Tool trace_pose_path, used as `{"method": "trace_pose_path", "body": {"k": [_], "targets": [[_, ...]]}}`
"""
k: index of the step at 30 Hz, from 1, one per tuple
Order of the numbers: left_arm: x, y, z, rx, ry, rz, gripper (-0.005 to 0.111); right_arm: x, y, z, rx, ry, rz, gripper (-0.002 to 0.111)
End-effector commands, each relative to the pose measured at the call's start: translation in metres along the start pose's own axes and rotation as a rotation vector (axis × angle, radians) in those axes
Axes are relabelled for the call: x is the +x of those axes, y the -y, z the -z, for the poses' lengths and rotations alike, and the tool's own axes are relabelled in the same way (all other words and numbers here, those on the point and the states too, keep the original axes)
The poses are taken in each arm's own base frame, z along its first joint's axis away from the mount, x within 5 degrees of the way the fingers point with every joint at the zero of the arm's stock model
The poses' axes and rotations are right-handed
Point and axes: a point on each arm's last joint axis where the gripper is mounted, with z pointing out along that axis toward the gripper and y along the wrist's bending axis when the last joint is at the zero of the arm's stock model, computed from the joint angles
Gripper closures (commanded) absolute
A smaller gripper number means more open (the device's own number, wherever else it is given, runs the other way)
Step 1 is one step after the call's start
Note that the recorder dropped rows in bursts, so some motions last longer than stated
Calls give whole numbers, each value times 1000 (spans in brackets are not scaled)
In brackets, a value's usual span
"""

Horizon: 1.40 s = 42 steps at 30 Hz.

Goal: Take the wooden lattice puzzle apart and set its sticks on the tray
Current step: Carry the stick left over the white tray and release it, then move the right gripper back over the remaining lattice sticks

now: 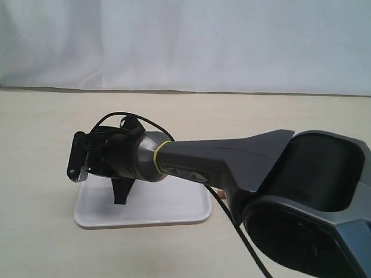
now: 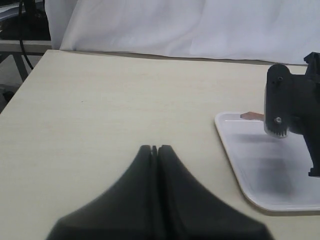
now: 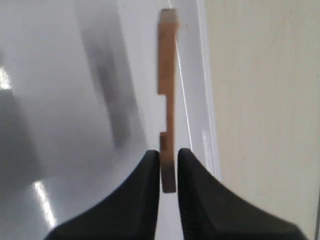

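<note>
**Right arm** [image 1: 220,159]: In the exterior view it is entering from 4 o'clock and reaching toward 9 o'clock, across the middle. Its wrist is hanging over the tray [image 1: 174,211]. The tray is lying flat on the worktop [image 1: 40,150], at about 7 o'clock from the centre of that view, with its long side running from 9 to 3 o'clock.

**Right tool** [image 3: 169,156]: The two dark jaws are standing a narrow gap apart and are pinching one end of a single stick [image 3: 168,70]. The stick is showing a square notch on the edge that is facing the tray [image 3: 60,110]. It is running alongside the tray's raised rim, just inside it. Whether the stick is touching the tray cannot be told. Bare worktop [image 3: 265,100] is showing beyond the rim.

**Left tool** [image 2: 155,149]: The jaws are pressed together, tip against tip. The tool is pointing out over bare worktop [image 2: 100,110], well apart from the tray [image 2: 235,150]. In this view the free end of the stick [image 2: 251,116] is showing at the tray's far rim, just beside the right arm's wrist [image 2: 287,105].

**Surroundings**: A white cloth [image 1: 185,40] is hanging behind the worktop at 12 o'clock in the exterior view.
</note>
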Motion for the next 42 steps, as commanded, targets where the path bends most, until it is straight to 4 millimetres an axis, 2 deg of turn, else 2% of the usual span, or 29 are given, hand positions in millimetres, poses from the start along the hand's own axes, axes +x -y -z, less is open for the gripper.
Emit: {"method": "trace_pose_path", "body": {"k": [1, 3, 8, 11, 15, 18, 21, 29, 32, 36, 37, 42], "targets": [[0, 0, 0, 3, 8, 5, 107, -3, 3, 3, 14, 20, -52, 70], [0, 0, 0, 3, 8, 5, 107, -6, 1, 6, 14, 23, -55, 60], [0, 0, 0, 3, 8, 5, 107, -14, 8, 38, 37, 15, -66, 59], [0, 0, 0, 3, 8, 5, 107, -11, 21, 61, -12, 15, -154, 59], [0, 0, 0, 3, 8, 5, 107, 11, 53, 80, -82, -17, -308, 60], [0, 0, 0, 3, 8, 5, 107, 29, 72, 87, -134, -42, -415, 66], [0, 0, 0, 3, 8, 5, 107, 49, 89, 89, -191, -87, -537, 71], [0, 0, 0, 3, 8, 5, 107, 97, 115, 84, -243, -278, -731, 71], [0, 0, 0, 3, 8, 5, 107, 117, 120, 78, -236, -333, -825, 74], [0, 0, 0, 3, 6, 5, 107, 149, 116, 81, -244, -411, -870, 101], [0, 0, 0, 3, 6, 5, 107, 157, 114, 83, -244, -420, -881, 104], [0, 0, 0, 3, 6, 5, 107, 195, 106, 94, -254, -430, -1004, 104]]}}
